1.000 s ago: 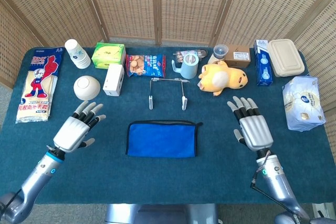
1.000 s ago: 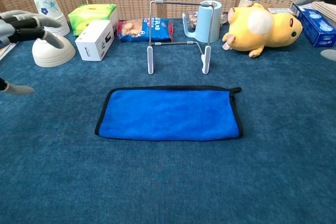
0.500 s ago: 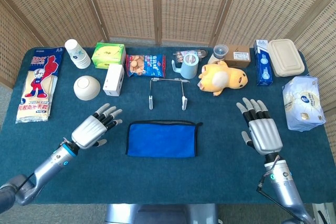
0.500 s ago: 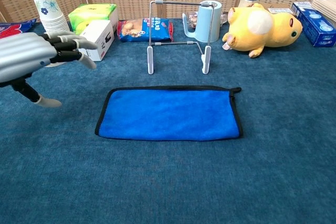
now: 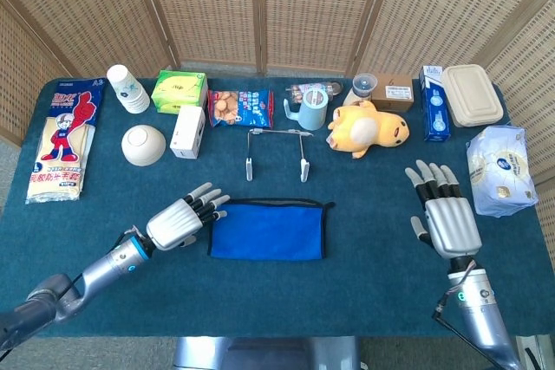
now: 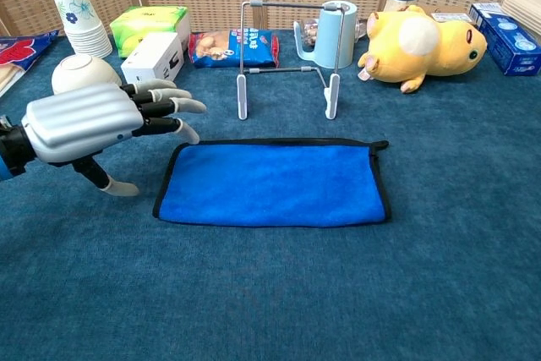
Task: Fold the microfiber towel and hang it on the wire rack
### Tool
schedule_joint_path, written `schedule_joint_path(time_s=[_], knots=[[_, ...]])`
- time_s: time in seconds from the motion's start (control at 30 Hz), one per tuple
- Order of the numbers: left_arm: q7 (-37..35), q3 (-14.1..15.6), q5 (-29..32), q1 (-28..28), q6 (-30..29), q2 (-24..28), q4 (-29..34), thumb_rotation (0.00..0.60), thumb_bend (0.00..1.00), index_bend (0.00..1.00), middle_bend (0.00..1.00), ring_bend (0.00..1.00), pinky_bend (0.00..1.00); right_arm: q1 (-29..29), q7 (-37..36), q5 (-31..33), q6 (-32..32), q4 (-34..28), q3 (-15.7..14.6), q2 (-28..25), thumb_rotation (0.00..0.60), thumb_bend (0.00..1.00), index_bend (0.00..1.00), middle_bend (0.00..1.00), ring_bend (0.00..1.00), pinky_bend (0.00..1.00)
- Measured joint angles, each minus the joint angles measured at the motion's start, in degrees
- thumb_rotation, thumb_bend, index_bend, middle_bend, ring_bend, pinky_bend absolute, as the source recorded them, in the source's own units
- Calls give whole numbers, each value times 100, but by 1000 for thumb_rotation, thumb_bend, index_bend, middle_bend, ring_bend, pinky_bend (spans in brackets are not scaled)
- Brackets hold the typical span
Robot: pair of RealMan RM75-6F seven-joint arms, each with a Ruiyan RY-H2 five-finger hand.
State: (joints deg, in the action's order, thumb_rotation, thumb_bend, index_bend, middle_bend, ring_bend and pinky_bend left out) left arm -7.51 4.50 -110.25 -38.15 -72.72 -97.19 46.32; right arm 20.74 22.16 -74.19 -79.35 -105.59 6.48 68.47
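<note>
A blue microfiber towel (image 5: 269, 230) (image 6: 273, 183) with a black hem lies flat on the table, folded to a rectangle. Behind it stands the wire rack (image 5: 277, 151) (image 6: 286, 57), bare. My left hand (image 5: 180, 220) (image 6: 97, 123) hovers just left of the towel's left edge, fingers spread and pointing toward it, holding nothing. My right hand (image 5: 447, 216) is raised well right of the towel, fingers spread and empty; the chest view does not show it.
Along the back stand paper cups (image 5: 127, 87), a green box (image 5: 179, 90), a white box (image 5: 187, 131), a bowl (image 5: 143, 145), a snack bag (image 5: 240, 107), a blue pitcher (image 5: 310, 107) and a yellow plush (image 5: 367, 127). A tissue pack (image 5: 497, 170) lies far right.
My left hand has swept right and inward, from by the bowl to the towel's left edge. My right hand has drifted right and slightly nearer. The towel has not moved.
</note>
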Motion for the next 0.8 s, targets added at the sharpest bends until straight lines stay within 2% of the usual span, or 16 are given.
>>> schedule_joint_path(time_s=[0.33, 0.8], knots=[[-202, 90, 67, -128, -142, -395, -553, 600, 179, 220, 75, 0, 0, -132, -36, -27, -72, -47, 11, -58, 600, 332, 30, 2, 0, 0], [-363, 94, 285, -296, -158, -682, -1006, 600, 182, 224, 73, 0, 0, -285, -36, -27, -169, -111, 50, -125, 600, 332, 31, 2, 0, 0]])
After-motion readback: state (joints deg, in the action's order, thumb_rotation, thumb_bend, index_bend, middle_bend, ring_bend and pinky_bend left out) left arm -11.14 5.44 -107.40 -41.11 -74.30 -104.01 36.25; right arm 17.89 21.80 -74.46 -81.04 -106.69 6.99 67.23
